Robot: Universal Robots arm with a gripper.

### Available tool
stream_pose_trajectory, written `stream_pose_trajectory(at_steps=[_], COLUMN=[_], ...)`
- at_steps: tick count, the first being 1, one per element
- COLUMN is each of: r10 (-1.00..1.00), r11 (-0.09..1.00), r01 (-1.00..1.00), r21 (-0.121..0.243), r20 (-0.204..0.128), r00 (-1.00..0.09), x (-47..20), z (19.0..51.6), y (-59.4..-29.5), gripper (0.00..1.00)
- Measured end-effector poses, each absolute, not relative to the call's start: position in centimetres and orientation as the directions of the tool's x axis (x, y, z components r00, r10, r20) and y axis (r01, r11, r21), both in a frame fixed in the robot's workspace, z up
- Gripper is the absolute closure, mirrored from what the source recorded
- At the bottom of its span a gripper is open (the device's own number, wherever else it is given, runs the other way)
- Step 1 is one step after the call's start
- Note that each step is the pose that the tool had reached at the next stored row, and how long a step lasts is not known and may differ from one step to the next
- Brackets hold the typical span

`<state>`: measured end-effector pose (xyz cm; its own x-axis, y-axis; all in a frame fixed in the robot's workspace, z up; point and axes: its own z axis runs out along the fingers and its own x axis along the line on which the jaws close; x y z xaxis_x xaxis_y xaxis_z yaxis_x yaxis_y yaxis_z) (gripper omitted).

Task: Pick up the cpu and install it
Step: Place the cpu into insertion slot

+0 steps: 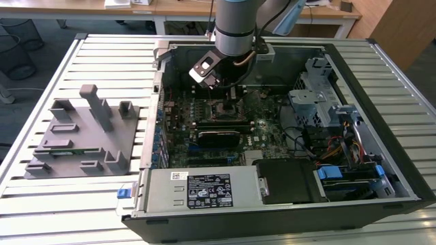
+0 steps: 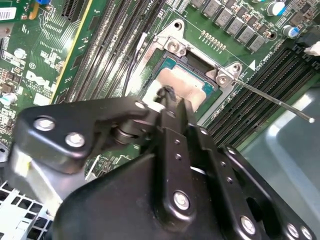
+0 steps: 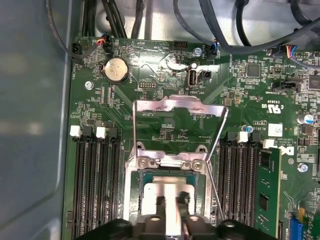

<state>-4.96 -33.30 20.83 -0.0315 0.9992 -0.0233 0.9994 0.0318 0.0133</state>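
Fingers (image 3: 159,207) slightly parted, grasping nothing, poised straight above cpu (image 3: 167,186). Touching or just above: cannot tell. Lies flat in socket frame (image 3: 172,162), square, no long axis to favour. Beyond them, raised load plate (image 3: 175,105); beside, slanting lever (image 3: 216,185) and memory strip (image 3: 267,185), close but clear.

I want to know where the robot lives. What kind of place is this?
Probably a robot lab or workshop. A robot arm reaches into an open computer on a slatted metal table, with desks and a wire bin beyond.
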Motion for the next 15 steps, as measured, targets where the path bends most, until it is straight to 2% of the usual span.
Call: stream_pose_trajectory(at_steps=[3, 15], r10=[0.999, 0.999], r11=[0.032, 0.032], r01=[0.999, 0.999], r21=[0.013, 0.013], r20=[-0.023, -0.023], r00=[-0.031, -0.031], x=[-4.96, -4.96], z=[21.0, 21.34], y=[-33.3, -33.3], gripper=[0.88, 0.89])
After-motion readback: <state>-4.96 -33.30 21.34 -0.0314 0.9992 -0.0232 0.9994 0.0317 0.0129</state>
